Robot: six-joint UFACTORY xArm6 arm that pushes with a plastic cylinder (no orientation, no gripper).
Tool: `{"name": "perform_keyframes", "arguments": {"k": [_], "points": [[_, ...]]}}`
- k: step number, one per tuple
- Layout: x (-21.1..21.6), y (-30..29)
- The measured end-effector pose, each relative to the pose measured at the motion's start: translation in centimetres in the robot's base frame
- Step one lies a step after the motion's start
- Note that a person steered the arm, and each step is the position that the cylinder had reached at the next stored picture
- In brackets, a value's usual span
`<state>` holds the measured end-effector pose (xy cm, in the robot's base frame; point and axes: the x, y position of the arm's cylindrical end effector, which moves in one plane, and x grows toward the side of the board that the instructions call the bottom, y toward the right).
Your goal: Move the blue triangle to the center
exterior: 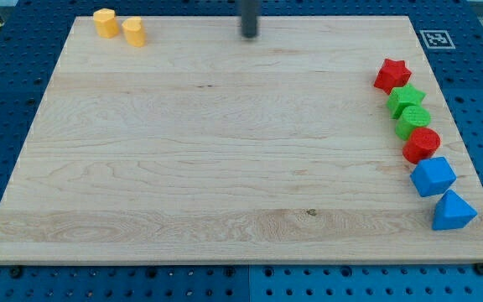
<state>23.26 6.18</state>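
My tip [250,36] is moving near the far edge of the table [208,159], a little right of the middle of that edge. Only the lowest stretch of the dark rod shows; the rest is cut off by the view's top, so the arm above it is out of sight. The rod is blurred and its very end merges with a faint shadow on the wood, so I cannot tell exactly where it meets the surface. As a tool it is a bare rod with nothing that opens or closes, and it is grasping nothing and touching no block.

The blue triangle [453,210] sits at the near right corner of the table, close to the right edge, well apart from my tip and far from the centre. Just beyond it, touching or nearly so, is a blue block [433,176] whose angular shape I cannot name with certainty. Farther along the right edge a column continues: a red cylinder [422,144], a green block [413,122], another green block [406,100] partly overlapped in view by the first so their outlines are hard to separate, and a red star [392,75] at the far end.

At the far left corner stand two yellow blocks [118,26], just beside each other; their exact shapes are too small to make out.
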Motion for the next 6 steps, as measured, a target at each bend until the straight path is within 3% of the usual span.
{"name": "perform_keyframes", "arguments": {"k": [1, 2, 3, 4, 5, 6], "points": [[1.4, 10.6], [7.3, 19.4], [16.2, 26.1], [26.0, 27.4], [32.5, 26.5], [33.0, 26.5]]}}
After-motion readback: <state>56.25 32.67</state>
